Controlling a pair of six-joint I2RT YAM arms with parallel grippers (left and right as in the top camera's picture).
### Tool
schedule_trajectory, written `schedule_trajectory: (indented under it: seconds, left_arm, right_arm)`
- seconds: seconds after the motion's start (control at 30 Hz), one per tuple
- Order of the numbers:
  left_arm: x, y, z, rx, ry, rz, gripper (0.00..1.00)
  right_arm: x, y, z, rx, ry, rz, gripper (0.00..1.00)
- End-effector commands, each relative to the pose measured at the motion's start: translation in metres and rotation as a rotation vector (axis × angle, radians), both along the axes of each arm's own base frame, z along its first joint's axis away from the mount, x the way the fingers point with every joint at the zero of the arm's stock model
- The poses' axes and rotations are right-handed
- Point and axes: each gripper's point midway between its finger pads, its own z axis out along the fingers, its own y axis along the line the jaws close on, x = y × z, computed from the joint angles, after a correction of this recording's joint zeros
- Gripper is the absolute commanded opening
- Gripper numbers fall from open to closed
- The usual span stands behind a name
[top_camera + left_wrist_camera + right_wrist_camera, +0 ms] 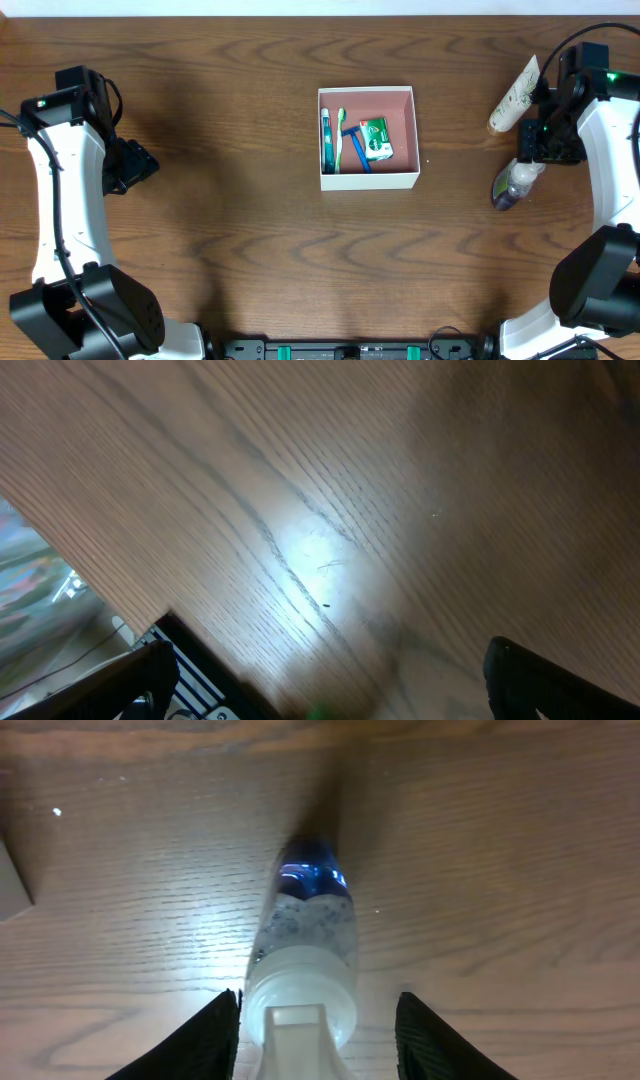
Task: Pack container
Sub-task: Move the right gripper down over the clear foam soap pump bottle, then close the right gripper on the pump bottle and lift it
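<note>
The container (405, 181) is a square white box with a pink inside, at the table's middle. In it lie a green toothbrush (339, 135), a blue razor (358, 148) and a green packet (376, 139). A small bottle with a white cap and blue base (513, 184) stands at the right, and shows in the right wrist view (303, 950). My right gripper (318, 1035) is open with its fingers either side of the bottle's cap end; the left finger is close to the cap. My left gripper (325, 680) is open and empty over bare wood near the table's left edge.
A cream tube with leaf print (514, 95) stands at the right, just beyond the right gripper. A corner of the container shows at the left edge of the right wrist view (12, 885). The table's edge shows in the left wrist view (110, 600).
</note>
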Motion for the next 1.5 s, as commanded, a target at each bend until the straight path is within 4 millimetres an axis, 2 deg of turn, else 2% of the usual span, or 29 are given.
schedule_trajectory:
  seconds: [0.0,0.5,0.67,0.97,1.1,1.27,1.47]
  left_arm:
    - [-0.002,0.003,-0.001,0.008,0.015,-0.007,0.98]
    - [-0.002,0.003,-0.001,0.008,0.015,-0.007,0.98]
    - [-0.002,0.003,-0.001,0.008,0.015,-0.007,0.98]
    - [-0.002,0.003,-0.001,0.008,0.015,-0.007,0.98]
    - [-0.002,0.003,-0.001,0.008,0.015,-0.007,0.98]
    - [-0.002,0.003,-0.001,0.009,0.016,-0.006,0.98]
    - [-0.002,0.003,-0.001,0.009,0.016,-0.006,0.98]
  right_arm:
    - [-0.001,0.004,-0.003,0.042,0.001,-0.001,0.49]
    - [-0.015,0.009,-0.004,0.070,0.056,-0.001,0.49]
    - [-0.015,0.009,-0.004,0.070,0.056,-0.001,0.38]
    - [-0.014,0.009,-0.004,0.067,0.055,-0.006,0.30]
    - [-0.014,0.010,-0.001,0.078,0.053,-0.038,0.21]
    - [-0.001,0.021,0.017,0.138,-0.010,-0.026,0.18]
    - [0.023,0.031,0.067,0.146,-0.136,0.011,0.17]
